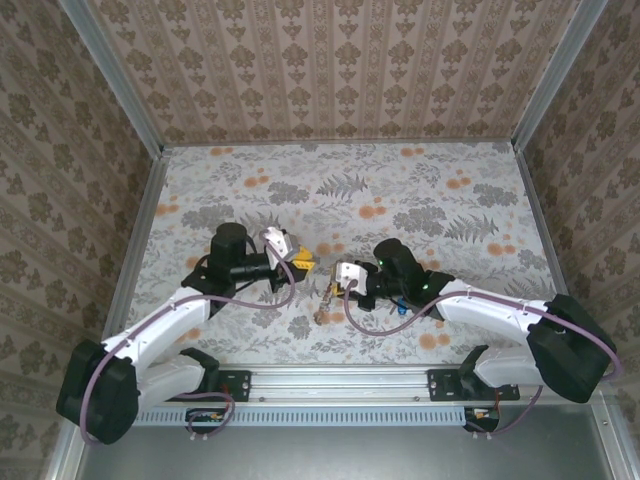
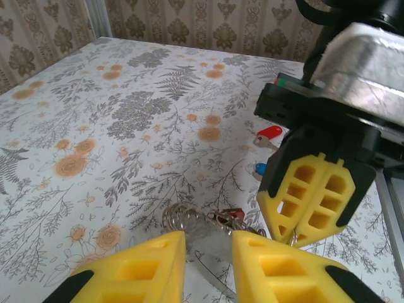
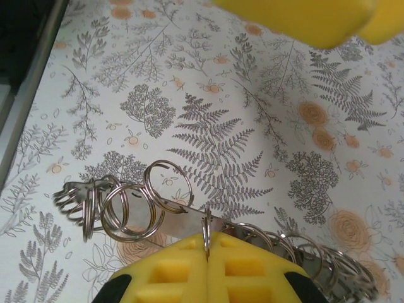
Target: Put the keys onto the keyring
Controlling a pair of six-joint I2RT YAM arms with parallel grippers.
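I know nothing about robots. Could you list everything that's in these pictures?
thin metal keyring band strung with small wire rings: one, silvery, held in the right hand
red-headed small key: one, red and silver, on the table near the right hand
blue-headed small key: one, blue, on the table beside the red one
dark-red-headed key: one, dark red, at the wire rings
flower-printed table: one, white, grey and orange, under everything
left hand: one, yellow fingers slightly apart, facing the rings
right hand: one, yellow fingers shut on the band
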